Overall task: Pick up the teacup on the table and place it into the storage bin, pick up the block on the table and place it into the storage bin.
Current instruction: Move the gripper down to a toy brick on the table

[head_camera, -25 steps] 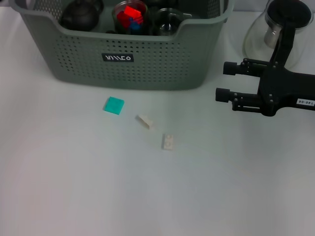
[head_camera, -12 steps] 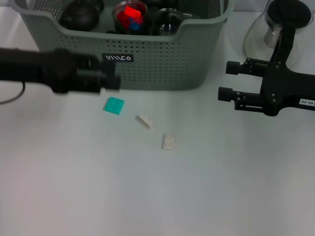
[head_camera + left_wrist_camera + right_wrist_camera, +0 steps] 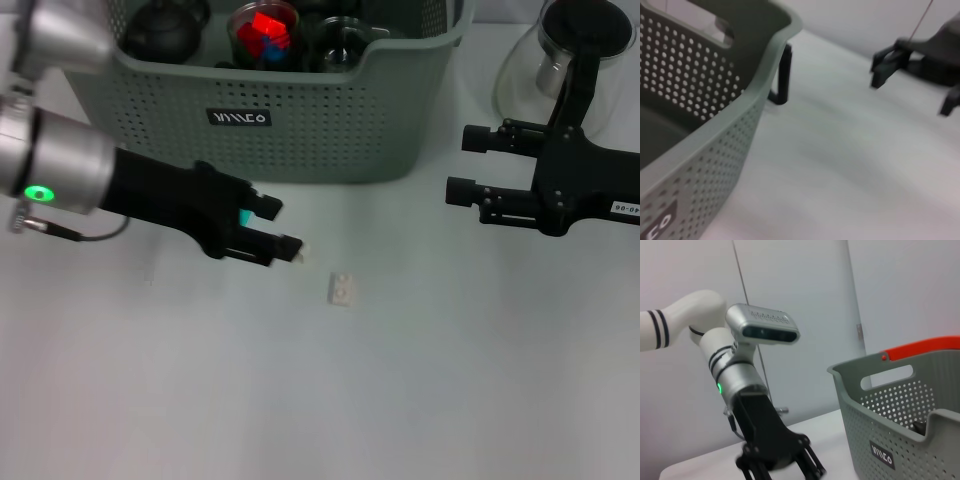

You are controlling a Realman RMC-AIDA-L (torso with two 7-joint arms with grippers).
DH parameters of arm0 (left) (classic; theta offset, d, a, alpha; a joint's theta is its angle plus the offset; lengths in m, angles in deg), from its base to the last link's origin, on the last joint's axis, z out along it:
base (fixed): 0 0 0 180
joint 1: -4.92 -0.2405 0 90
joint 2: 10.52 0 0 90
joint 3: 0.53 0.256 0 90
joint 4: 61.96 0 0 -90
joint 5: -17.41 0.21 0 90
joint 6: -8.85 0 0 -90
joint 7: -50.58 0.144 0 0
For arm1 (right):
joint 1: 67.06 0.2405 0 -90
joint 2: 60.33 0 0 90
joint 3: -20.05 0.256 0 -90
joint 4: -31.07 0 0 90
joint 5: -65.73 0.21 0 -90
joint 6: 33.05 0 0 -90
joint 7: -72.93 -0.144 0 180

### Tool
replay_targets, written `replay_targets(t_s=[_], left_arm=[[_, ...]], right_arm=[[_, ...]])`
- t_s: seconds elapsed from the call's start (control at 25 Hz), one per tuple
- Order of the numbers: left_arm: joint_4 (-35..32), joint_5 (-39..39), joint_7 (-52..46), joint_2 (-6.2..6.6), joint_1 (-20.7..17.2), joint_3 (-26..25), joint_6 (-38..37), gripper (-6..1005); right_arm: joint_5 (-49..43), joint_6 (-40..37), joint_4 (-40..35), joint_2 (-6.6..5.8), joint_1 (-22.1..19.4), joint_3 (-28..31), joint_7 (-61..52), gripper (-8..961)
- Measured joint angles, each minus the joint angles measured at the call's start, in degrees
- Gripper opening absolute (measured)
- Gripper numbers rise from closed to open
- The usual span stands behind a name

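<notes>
Half a second ago the left arm was a dark blur high up by the bin's label; it has swung down and the left gripper (image 3: 283,227) sits low over the white table (image 3: 450,400), in front of the storage bin (image 3: 330,125). Its two black fingers are spread apart, holding nothing. The green block (image 3: 245,217) peeks out between them, mostly hidden. A small cream block (image 3: 299,254) lies right at the tip of the lower finger; whether they touch is hard to tell. Another cream block (image 3: 342,288) lies a little way off, on its own.

A green light (image 3: 39,193) glows on the silver part of the left arm.

The bin stands at the far side of the table. Its black label (image 3: 240,118) has white letters that look like "IIIILCO", but they are too small to read for sure. Inside the bin sit a dark round teapot (image 3: 165,30), a glass cup (image 3: 265,30) with red and blue pieces in it, and another glass cup (image 3: 345,45).

The right gripper (image 3: 456,163) hangs off to the right, well away from the blocks, fingers apart and empty. A tiny white tag (image 3: 620,208) on it has writing too small to read. Behind it stands a glass teapot (image 3: 560,60) with a black handle.
</notes>
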Motion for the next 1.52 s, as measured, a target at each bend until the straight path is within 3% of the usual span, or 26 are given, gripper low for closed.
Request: replay_targets(t_s=[0.12,0.32,0.92,1.24,1.52], left_arm=[[-1.91,0.77,-2.58,-1.46,-1.23,5.26,4.92,629],[-2.04,1.86,-12.22,-0.99,-1.94,15.65,13.4,629],[-2.69,6.48,-21.38,-1.05,-0.15,20.7,17.0,629],[-4.1,11.82,-26.91,-1.21,-0.14,30.21,22.94,628],[-6.42,13.71,-31.66,-1.31,-0.05,34.38,23.4,626]], right_arm=[[0.0,0.12,0.0,0.09,0.3,0.07,0.0,760],[0.0,0.16,-0.1,0.13,0.42,0.07,0.0,760],[0.0,-0.12,-0.2,0.08,0.15,0.06,-0.01,761],[0.0,0.12,-0.21,0.08,0.21,0.06,-0.01,761],[0.0,0.15,-0.18,0.07,0.09,0.06,0.02,761]])
